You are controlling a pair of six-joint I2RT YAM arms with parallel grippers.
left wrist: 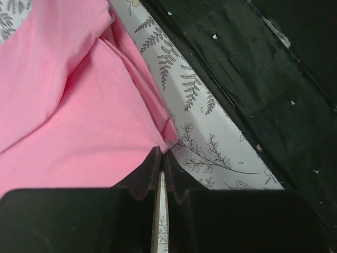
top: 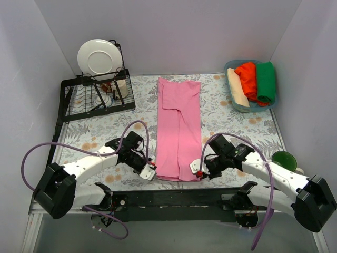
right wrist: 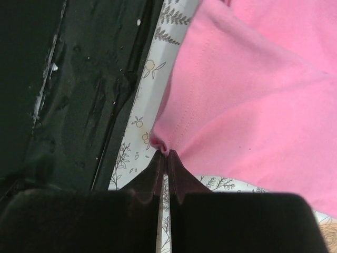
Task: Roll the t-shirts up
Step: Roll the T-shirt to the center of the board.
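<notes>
The pink t-shirt (top: 179,126) lies folded into a long strip down the middle of the table. My left gripper (top: 149,171) is shut on its near left corner; the left wrist view shows the pink hem (left wrist: 169,138) pinched at the fingertips (left wrist: 152,158). My right gripper (top: 197,169) is shut on the near right corner, with the pink cloth (right wrist: 164,145) bunched at its tips. The cream (top: 237,88), orange-red (top: 247,79) and green (top: 266,81) t-shirts lie rolled in a blue bin (top: 234,104) at the back right.
A black dish rack (top: 95,97) with a white plate (top: 97,57) stands at the back left. A green round dish (top: 285,159) sits at the right edge. A black base bar (top: 174,197) runs along the near table edge.
</notes>
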